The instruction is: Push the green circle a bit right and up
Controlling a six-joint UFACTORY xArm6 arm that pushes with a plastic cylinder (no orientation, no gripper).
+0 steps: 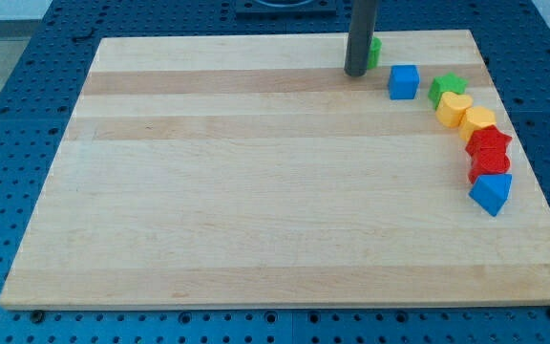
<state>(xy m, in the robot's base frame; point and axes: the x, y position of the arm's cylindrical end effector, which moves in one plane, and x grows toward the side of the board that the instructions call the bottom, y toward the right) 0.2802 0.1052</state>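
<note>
Now my tip (356, 73) sits touching the green circle (374, 51) — the circle lies at about two o'clock from it; no gripper shows, so its state can't be told.

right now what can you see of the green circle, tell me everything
Only a sliver of the green circle shows, a bright green, plastic-looking piece near the view's top edge of the wooden board. The dark rod hides most of it, so its round shape cannot be confirmed here. My tip sits right at its lower left, apparently against it. The blue cube lies apart, lower right of it.
</note>
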